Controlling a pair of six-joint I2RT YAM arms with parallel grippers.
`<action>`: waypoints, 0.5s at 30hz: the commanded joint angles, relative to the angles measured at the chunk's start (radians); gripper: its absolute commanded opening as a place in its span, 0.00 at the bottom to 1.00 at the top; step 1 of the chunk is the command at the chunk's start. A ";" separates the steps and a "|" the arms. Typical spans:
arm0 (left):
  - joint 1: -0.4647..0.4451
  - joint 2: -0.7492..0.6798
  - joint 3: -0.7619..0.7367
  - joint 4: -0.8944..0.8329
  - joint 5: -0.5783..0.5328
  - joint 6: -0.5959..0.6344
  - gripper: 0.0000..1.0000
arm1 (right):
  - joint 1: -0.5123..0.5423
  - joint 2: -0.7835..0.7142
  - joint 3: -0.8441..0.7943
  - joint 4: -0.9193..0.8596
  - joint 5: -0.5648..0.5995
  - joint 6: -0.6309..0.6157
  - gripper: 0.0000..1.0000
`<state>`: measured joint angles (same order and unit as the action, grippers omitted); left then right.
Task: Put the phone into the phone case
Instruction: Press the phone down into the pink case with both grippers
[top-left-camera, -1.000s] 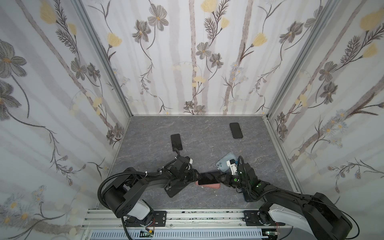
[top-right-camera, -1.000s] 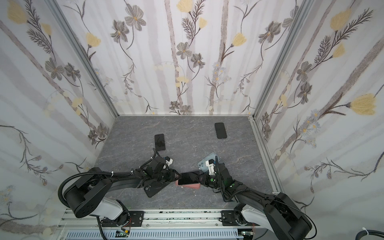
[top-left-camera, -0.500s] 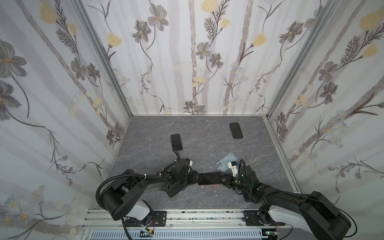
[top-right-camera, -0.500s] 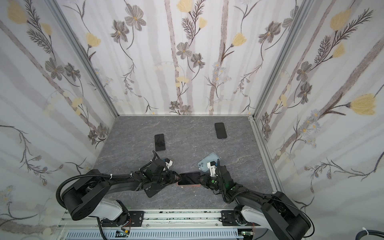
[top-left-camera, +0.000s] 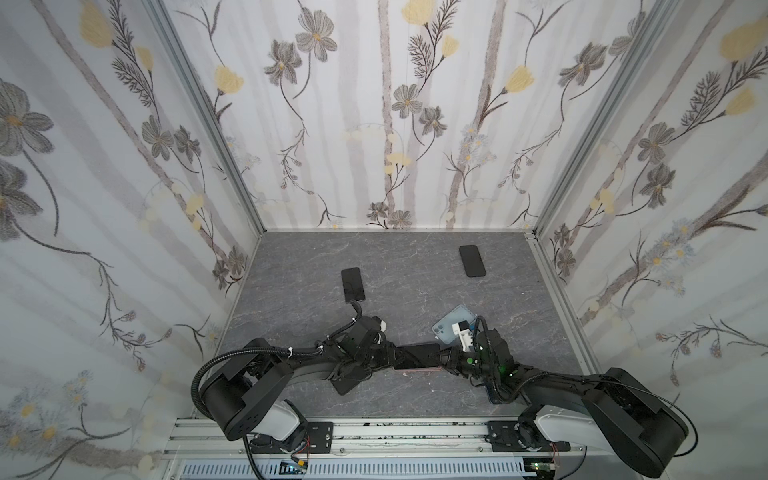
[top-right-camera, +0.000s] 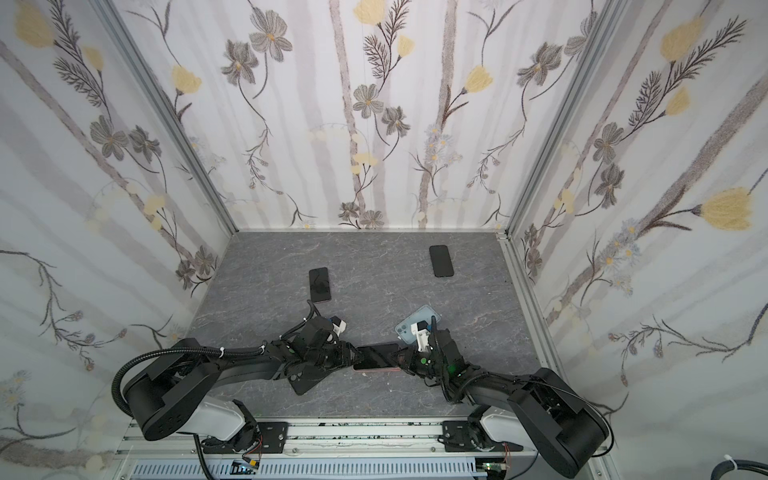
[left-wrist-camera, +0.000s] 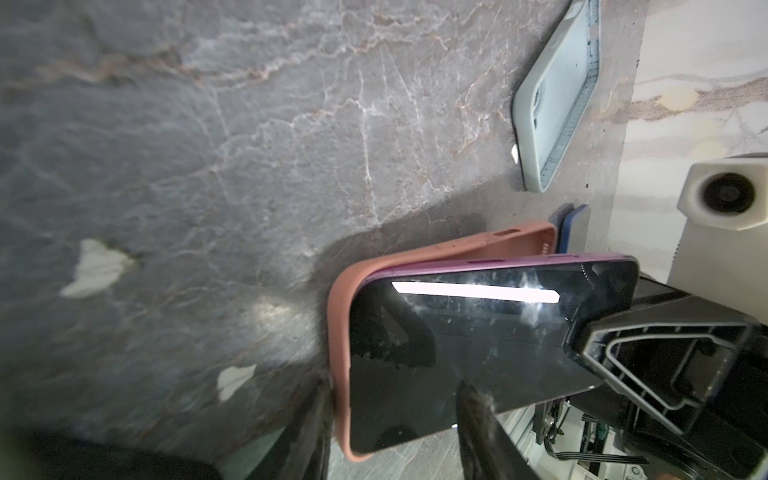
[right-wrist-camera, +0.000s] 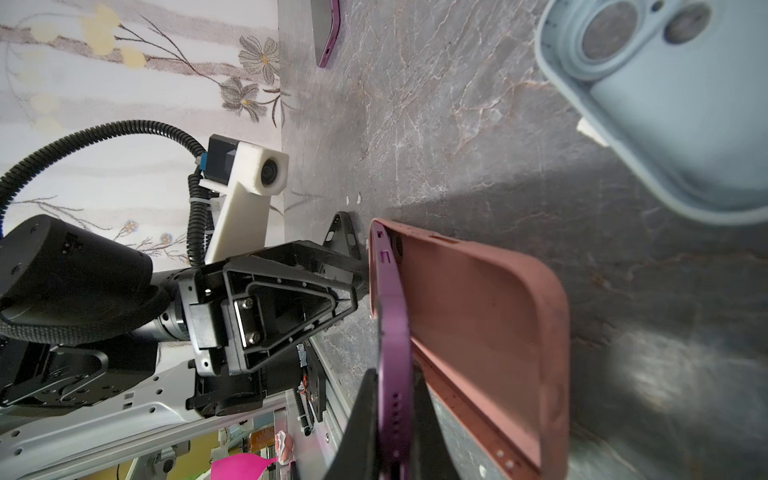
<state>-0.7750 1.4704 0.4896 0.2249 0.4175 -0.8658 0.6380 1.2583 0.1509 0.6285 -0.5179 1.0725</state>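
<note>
Less of the case is shown below the phone than a second ago, so the phone is judged to have been pressed lower toward it; the arms are otherwise placed much as before.

By the right gripper the phone's raised end is pinched on its thin purple edge, the jaws closed tight on it. That end is kept clear of the case, so that a wedge-shaped gap is left. The tilt is judged deliberate, the opposite end being tucked under the case's lip first and this one left to be hinged down.

At that opposite end the left gripper is set. Its jaws are stood part-way apart, one finger just outside the case's end wall and a second finger over the screen. Whether anything is clamped there cannot be told; the case is probably being braced so that it is not pushed along the table.

The phone is thus half in: seated in the case at the left gripper's end, out of it at the right's. The case appears to be laid back-down on the table between the arms.

A blue case is lying just beyond the right gripper, and two spare phones are left well apart from the work, where they cannot be struck.
</note>
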 joint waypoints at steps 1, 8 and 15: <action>-0.001 0.006 0.029 -0.016 -0.022 0.054 0.49 | 0.001 0.048 0.007 -0.166 0.023 -0.055 0.00; -0.001 0.003 0.060 -0.078 -0.061 0.097 0.49 | -0.002 0.151 0.031 -0.149 0.015 -0.064 0.00; 0.000 -0.026 0.040 -0.111 -0.093 0.110 0.49 | -0.001 0.158 0.058 -0.194 0.053 -0.062 0.11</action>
<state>-0.7742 1.4521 0.5350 0.1013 0.3317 -0.7765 0.6304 1.4094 0.2054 0.7105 -0.5434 1.0458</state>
